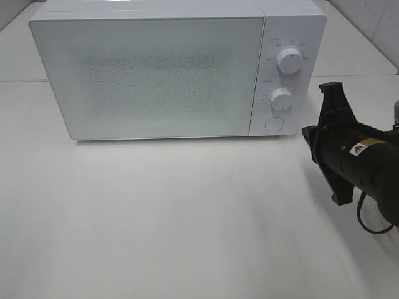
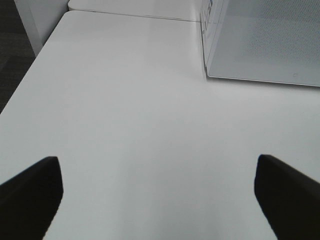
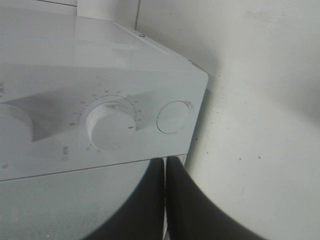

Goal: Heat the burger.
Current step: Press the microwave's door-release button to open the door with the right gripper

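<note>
On the right gripper [image 3: 165, 167] the jaws are pressed together with nothing between them. In the right wrist view their tip points at the control panel, close to the round button [image 3: 174, 116] and the lower dial [image 3: 111, 125], but we cannot tell whether it touches either. From the high camera, this arm hangs just beside the right end of the microwave [image 1: 149, 75], level with the panel.

The jaws of the left gripper [image 2: 157, 192] stand wide apart and empty, low over a bare stretch of the desk [image 1: 156, 218], well away from the oven's left corner.

We see the burger in none of the views. The microwave door [image 1: 146, 78] is shut and its frosted front hides the inside, so we cannot say whether the burger is in there.

We judge the task to be at the controls. If the food is loaded, setting the dial is what remains. If not, the door must be opened and the burger brought in first.
</note>
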Action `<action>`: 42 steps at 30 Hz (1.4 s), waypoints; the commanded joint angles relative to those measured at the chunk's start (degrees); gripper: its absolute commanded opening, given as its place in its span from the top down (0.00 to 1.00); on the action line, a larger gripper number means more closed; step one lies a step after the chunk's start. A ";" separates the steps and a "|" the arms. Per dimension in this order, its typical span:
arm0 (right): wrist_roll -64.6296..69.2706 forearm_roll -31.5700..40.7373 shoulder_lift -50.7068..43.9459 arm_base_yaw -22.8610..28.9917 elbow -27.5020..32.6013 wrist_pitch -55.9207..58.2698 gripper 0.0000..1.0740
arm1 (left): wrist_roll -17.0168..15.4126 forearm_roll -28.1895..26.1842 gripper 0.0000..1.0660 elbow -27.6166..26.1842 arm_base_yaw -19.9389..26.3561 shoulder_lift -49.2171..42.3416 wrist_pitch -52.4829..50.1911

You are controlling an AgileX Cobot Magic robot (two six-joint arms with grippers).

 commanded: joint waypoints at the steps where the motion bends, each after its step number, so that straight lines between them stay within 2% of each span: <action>1: 2.29 -2.41 2.29 -0.17 -0.97 -0.40 1.00 | 0.00 0.00 0.09 0.00 -0.11 -0.80 -0.97; 9: 6.99 -5.84 9.74 -0.63 -5.10 -2.81 1.00 | 0.00 0.00 0.09 0.00 -0.11 -0.80 -0.97; 14: 9.80 -11.40 13.41 -4.58 -8.82 -2.75 1.00 | 0.00 0.00 0.09 0.00 -0.11 -0.80 -0.97; 20: 11.12 -14.21 16.84 -6.99 -12.55 -2.52 1.00 | 0.00 0.00 0.09 0.00 -0.11 -0.80 -0.97; 42: 14.27 -15.53 24.69 -8.82 -21.83 0.52 1.00 | 0.00 0.00 0.09 0.00 -0.11 -0.80 -0.97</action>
